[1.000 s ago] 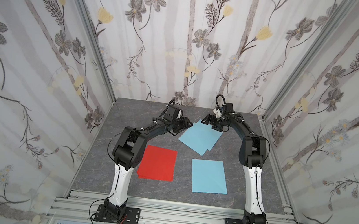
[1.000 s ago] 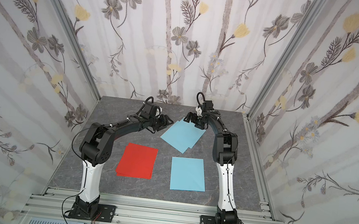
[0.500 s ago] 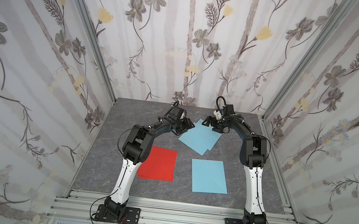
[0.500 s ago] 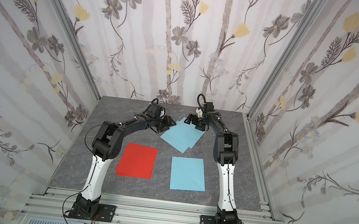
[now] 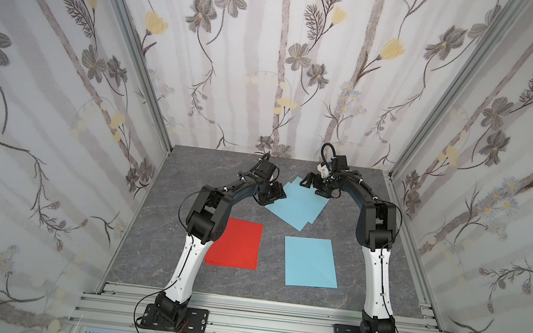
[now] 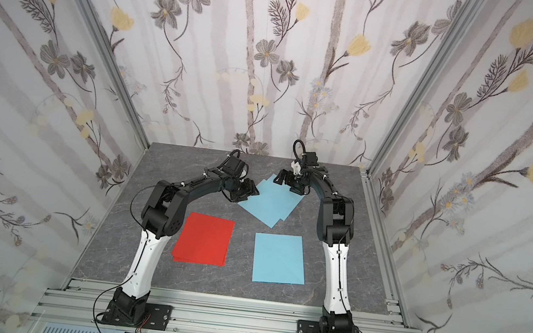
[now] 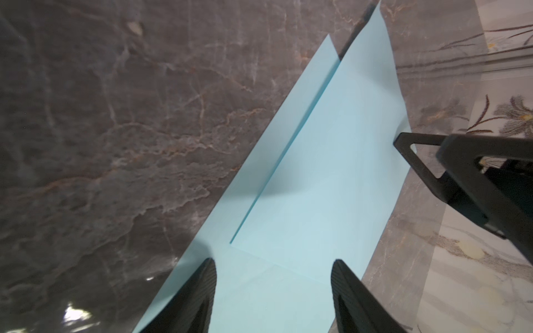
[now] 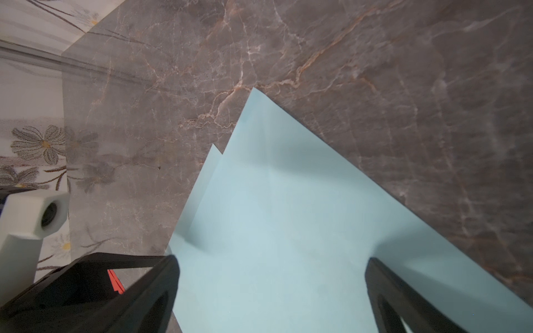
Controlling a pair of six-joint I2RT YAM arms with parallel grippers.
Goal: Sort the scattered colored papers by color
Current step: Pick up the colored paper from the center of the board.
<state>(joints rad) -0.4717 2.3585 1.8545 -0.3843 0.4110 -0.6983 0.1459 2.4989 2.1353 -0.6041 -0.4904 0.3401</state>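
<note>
Sorting looks mostly done: red papers (image 5: 236, 242) lie stacked near left, one blue sheet (image 5: 310, 263) lies near right, and two overlapping blue sheets (image 5: 298, 207) farther back remain to join it, with left gripper (image 7: 274, 263) and right gripper (image 8: 272, 260) both spread open over them.

Both top views peer steeply down from high up front, the whole table (image 5: 155, 230) in shot. Wrist cameras hover close over the same blue sheets (image 7: 317, 187), facing each other.
</note>
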